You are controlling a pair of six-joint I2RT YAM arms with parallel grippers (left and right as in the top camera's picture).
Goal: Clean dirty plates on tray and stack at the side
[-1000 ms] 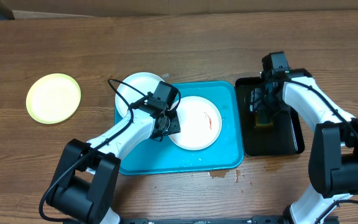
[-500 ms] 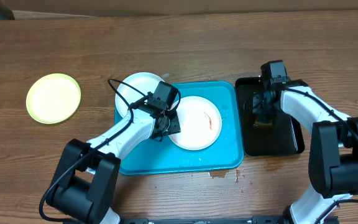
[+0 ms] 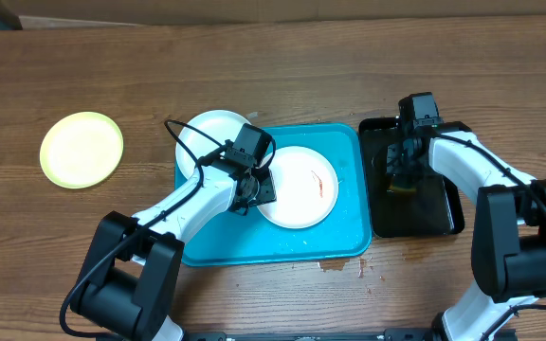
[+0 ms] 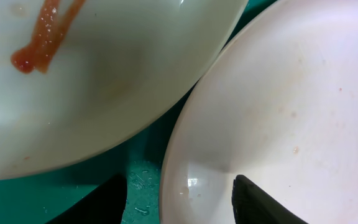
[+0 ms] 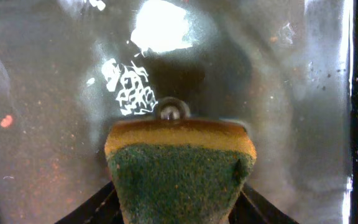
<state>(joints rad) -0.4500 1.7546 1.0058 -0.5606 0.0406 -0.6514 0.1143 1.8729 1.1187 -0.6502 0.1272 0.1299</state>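
Two white plates lie on the turquoise tray (image 3: 254, 242): one at its back left corner (image 3: 211, 137) and one in the middle (image 3: 297, 187) with a red streak. A pale green plate (image 3: 81, 150) rests on the table far left. My left gripper (image 3: 252, 192) is low between the two white plates and open. In the left wrist view it (image 4: 179, 186) straddles the rim of a speckled plate (image 4: 291, 112), beside the streaked plate (image 4: 104, 81). My right gripper (image 5: 179, 205) is part open around a green and yellow sponge (image 5: 179, 174) in the black tray (image 3: 434, 208).
The black tray's floor (image 5: 55, 93) is wet and shiny. A small reddish spill (image 3: 341, 265) marks the wooden table just in front of the turquoise tray. A cardboard edge runs along the back of the table.
My right gripper has lowered slightly into the black tray, with the sponge still in it. The left arm and the plates have not moved.
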